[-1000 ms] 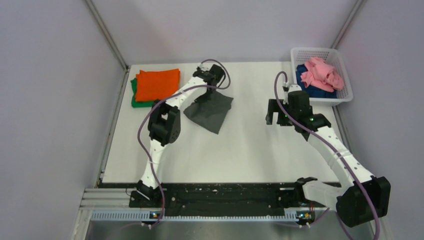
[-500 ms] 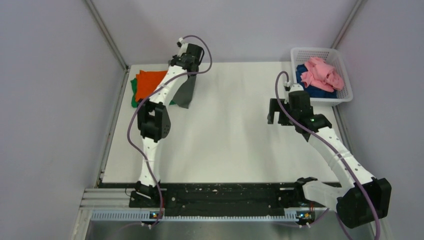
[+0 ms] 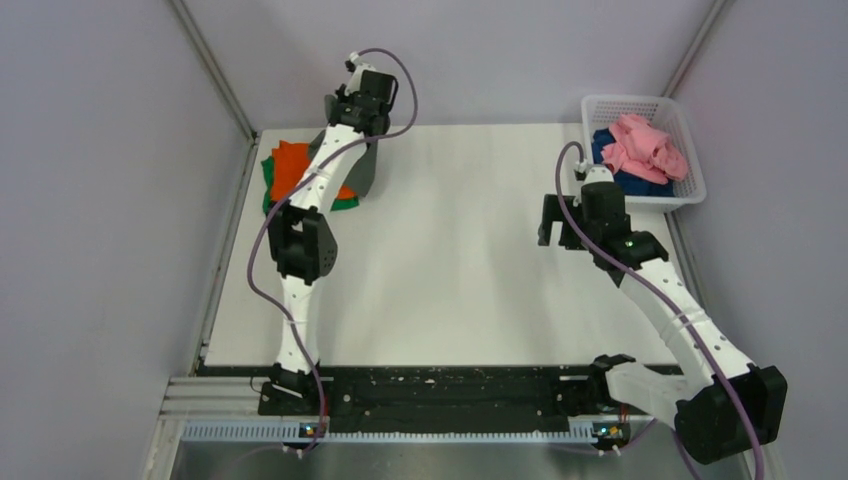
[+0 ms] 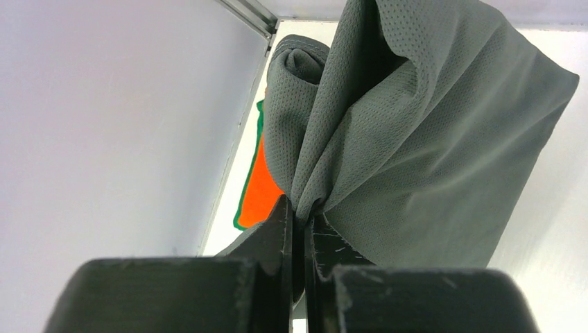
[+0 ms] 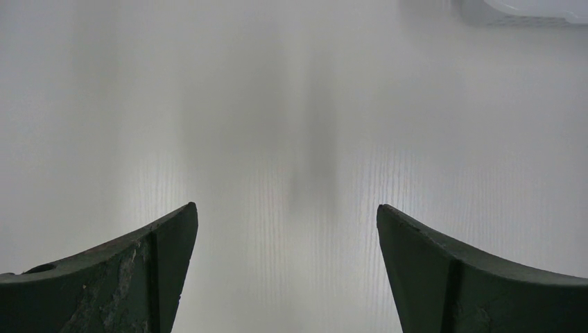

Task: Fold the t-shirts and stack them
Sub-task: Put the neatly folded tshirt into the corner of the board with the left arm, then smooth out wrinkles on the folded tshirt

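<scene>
My left gripper (image 3: 352, 126) is raised at the back left, over the stack, and is shut on a bunched fold of the dark grey t-shirt (image 3: 363, 172). In the left wrist view the grey mesh cloth (image 4: 416, 139) hangs from the closed fingertips of that gripper (image 4: 299, 208). Beneath it lies the folded orange t-shirt (image 3: 290, 166) on top of a green t-shirt (image 3: 346, 205); both show again as the orange shirt (image 4: 260, 194) with the green shirt's edge (image 4: 239, 216). My right gripper (image 3: 558, 230) hovers open over bare table, with nothing between its fingers (image 5: 286, 211).
A white mesh basket (image 3: 640, 102) stands at the back right holding a crumpled pink t-shirt (image 3: 645, 145) on a dark blue t-shirt (image 3: 608, 176). Its corner (image 5: 527, 10) shows in the right wrist view. A wall post runs along the table's left edge (image 4: 253, 14).
My left gripper has carried the dark grey t-shirt from the table's middle-left up and leftward to above the orange and green stack. The right arm has barely shifted.
</scene>
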